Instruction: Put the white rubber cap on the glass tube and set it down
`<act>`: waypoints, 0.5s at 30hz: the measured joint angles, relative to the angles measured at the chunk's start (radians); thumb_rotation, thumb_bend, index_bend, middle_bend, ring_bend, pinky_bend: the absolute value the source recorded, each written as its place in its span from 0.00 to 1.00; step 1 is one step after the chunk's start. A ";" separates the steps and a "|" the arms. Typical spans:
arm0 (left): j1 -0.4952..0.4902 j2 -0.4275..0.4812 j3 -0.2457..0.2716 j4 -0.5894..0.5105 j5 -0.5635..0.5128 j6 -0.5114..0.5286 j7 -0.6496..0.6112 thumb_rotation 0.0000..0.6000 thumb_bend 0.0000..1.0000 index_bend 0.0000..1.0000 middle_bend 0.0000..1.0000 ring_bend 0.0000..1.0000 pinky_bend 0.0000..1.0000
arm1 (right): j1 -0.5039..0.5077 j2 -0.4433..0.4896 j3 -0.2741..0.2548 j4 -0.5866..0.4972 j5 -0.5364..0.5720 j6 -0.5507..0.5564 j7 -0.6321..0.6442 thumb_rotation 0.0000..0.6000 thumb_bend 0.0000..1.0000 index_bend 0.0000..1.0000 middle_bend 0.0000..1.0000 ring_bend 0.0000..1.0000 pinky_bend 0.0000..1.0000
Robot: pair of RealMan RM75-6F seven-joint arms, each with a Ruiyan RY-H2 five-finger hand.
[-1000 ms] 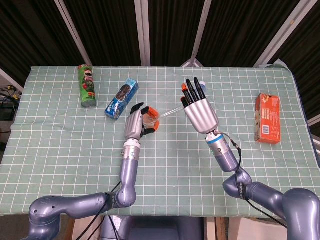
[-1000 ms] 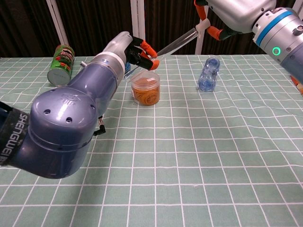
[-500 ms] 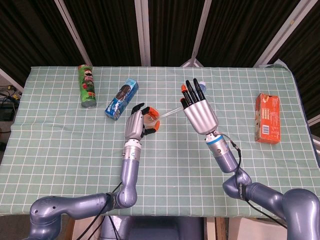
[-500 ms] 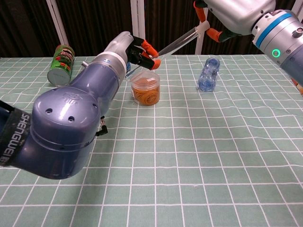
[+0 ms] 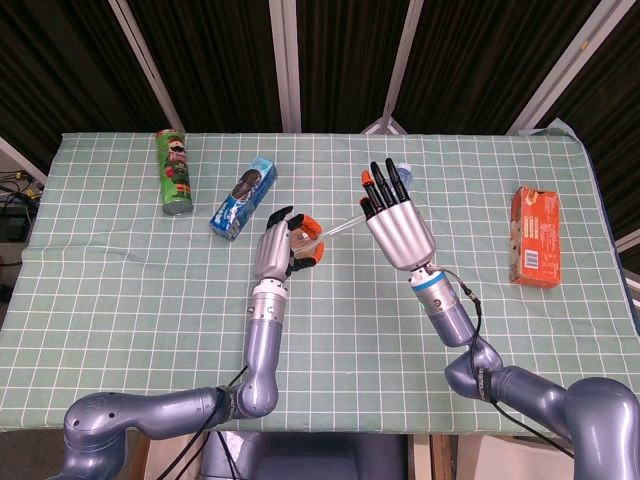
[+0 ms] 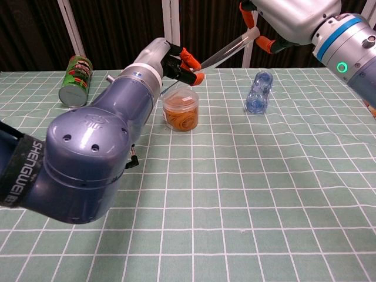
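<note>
A clear glass tube [image 6: 223, 52] slants up to the right above the table; in the head view the glass tube [image 5: 341, 228] shows as a thin pale line between both hands. My right hand [image 6: 288, 16] grips its upper end, and from above the right hand [image 5: 398, 225] shows its back with fingers pointing away. My left hand [image 6: 179, 60] pinches its orange-tipped fingers together at the tube's lower end, also seen as the left hand [image 5: 285, 246] from above. The white rubber cap [image 6: 198, 74] can't be seen at those fingertips.
A clear jar of orange rubber bands [image 6: 181, 110] stands right under the hands. A lying plastic bottle [image 6: 259, 92] is to its right. A green can [image 5: 174, 172] and a blue packet [image 5: 243, 196] lie at the back left, an orange box [image 5: 535, 237] at the right.
My left hand has shifted slightly right, bringing its pinched fingertips closer against the tube's lower end. The right hand and tube have hardly moved.
</note>
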State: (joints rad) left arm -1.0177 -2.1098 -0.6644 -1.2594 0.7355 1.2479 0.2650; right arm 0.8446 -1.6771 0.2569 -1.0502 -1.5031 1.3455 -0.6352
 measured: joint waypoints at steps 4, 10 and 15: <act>-0.001 -0.003 -0.001 0.000 -0.002 0.003 0.003 1.00 0.79 0.54 0.50 0.11 0.00 | -0.003 0.003 -0.001 -0.006 -0.001 0.001 -0.001 1.00 0.50 0.65 0.23 0.10 0.09; -0.004 -0.004 -0.009 0.001 -0.006 0.006 0.006 1.00 0.79 0.54 0.50 0.11 0.00 | -0.005 0.010 -0.003 -0.020 -0.004 0.004 -0.002 1.00 0.50 0.65 0.23 0.10 0.09; -0.009 -0.006 -0.012 -0.005 -0.007 0.009 0.011 1.00 0.79 0.54 0.50 0.11 0.00 | -0.007 0.016 -0.003 -0.035 -0.006 0.006 -0.005 1.00 0.50 0.65 0.23 0.10 0.09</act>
State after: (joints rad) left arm -1.0266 -2.1163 -0.6767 -1.2640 0.7288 1.2568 0.2755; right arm 0.8377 -1.6615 0.2537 -1.0853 -1.5093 1.3519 -0.6406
